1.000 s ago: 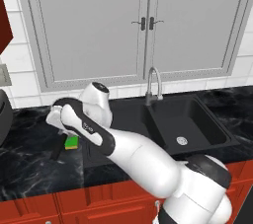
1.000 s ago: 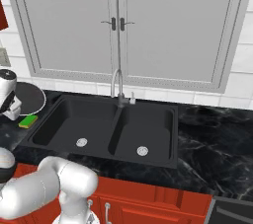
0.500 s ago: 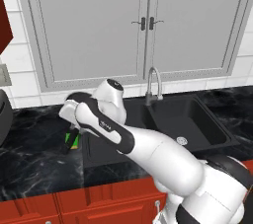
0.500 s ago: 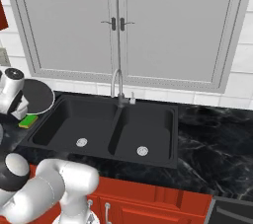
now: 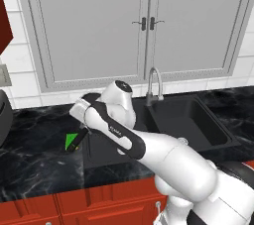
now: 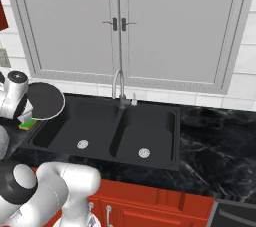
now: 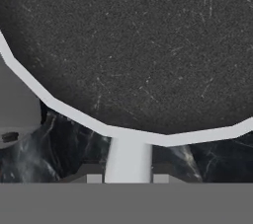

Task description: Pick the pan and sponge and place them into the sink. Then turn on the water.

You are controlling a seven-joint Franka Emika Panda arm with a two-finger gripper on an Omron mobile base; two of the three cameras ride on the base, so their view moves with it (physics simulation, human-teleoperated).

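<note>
Black pan (image 6: pixel 45 101) held up, tilted, at the sink's (image 6: pixel 150 156) left end.
The gripper (image 7: pixel 127 176) is clamped on its handle; the sponge (image 5: pixel 73 141) lies on the counter.

A black marble counter (image 5: pixel 34 154) with pale veining is seen running along the wall, and it is carried on red base cabinets (image 5: pixel 74 208). Above it, a white tiled backsplash (image 6: pixel 247 78) is set, and 2 grey wall cabinet doors (image 5: pixel 198 21) with small dark handles (image 5: pixel 147 23) are hung side by side. A dark red cabinet (image 5: pixel 4 26) is placed at far left.
</note>
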